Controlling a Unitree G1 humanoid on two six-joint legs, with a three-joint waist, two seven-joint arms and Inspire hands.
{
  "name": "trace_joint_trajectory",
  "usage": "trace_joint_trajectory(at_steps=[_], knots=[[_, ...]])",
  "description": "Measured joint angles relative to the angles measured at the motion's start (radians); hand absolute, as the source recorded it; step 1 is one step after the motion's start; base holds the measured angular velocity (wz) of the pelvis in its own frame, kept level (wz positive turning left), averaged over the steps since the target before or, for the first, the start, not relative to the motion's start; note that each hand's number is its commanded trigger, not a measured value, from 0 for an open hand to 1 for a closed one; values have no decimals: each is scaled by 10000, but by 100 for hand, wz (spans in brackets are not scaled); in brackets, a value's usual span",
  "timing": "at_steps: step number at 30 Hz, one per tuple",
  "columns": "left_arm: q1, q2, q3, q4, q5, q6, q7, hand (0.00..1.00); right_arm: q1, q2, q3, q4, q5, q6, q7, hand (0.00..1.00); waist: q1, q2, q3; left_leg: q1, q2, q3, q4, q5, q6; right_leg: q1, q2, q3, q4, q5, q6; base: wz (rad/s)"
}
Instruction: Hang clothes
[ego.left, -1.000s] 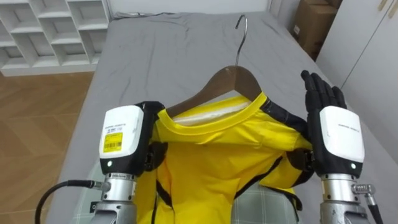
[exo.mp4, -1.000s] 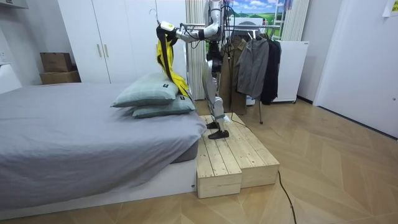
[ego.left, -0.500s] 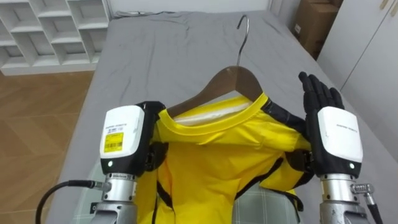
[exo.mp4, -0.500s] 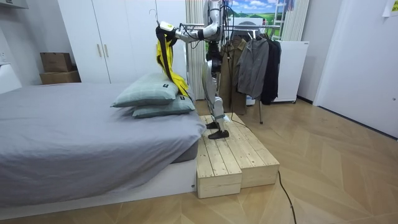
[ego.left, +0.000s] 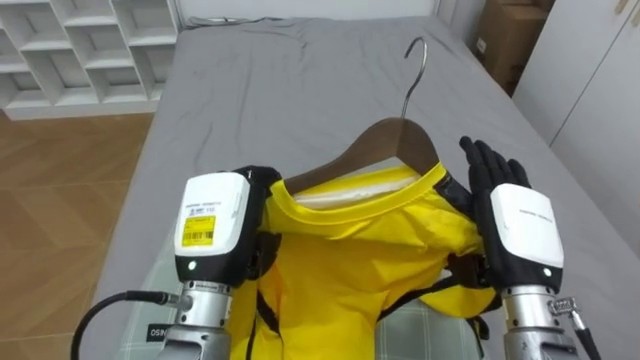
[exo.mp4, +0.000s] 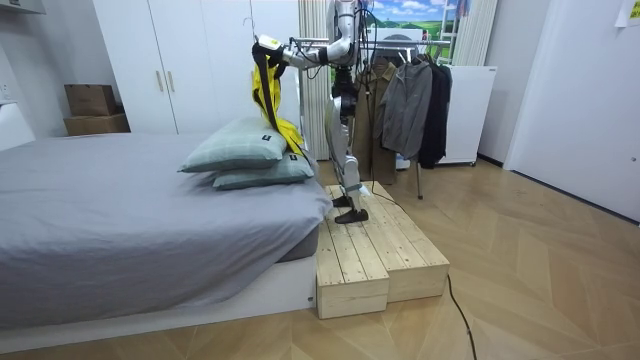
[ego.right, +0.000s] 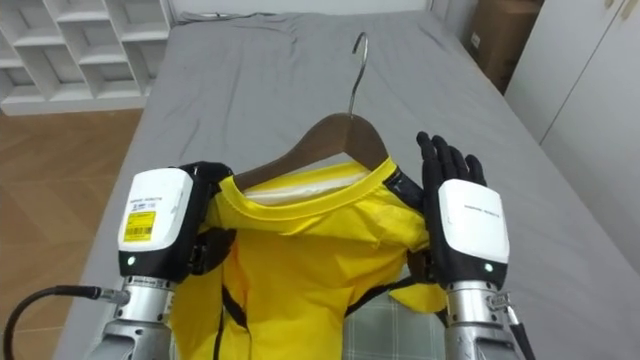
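In the left eye view a yellow shirt (ego.left: 360, 270) sits on a wooden hanger (ego.left: 385, 145), held up over the grey bed (ego.left: 280, 90), with the wire hook pointing towards 12 o'clock. The left robot hand (ego.left: 213, 225), at 8 o'clock, has its fingers curled into the shirt's shoulder. The right robot hand (ego.left: 518, 228), at 4 o'clock, is wide, its straight fingers upright against the other shoulder. White shelves (ego.left: 80, 40) lie at 10 o'clock. In the room view the robot stands upright on a wooden platform (exo.mp4: 375, 250) just beside the bed. Both arms reach towards 9 o'clock and hold the shirt high above two pillows (exo.mp4: 240, 150). A rack of dark clothes (exo.mp4: 405, 100) stands close behind it at 3 o'clock. The right eye view has the collar at centre, between both hands.
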Motion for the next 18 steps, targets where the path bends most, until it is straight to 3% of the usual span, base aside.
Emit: trace_joint_trajectory(at_steps=[10,18], knots=[[0,-15,-151,-22,184,82,-102,100,0,147,102,58,80,81,16,0,81,-19,12,7,9,-19,0,0,0,20,2,23,16,0,0,0],[0,-15,-165,-21,161,82,-178,100,0,147,203,70,500,80,16,0,88,-139,87,3,9,-18,0,0,0,24,2,29,6,-1,-1,0]])
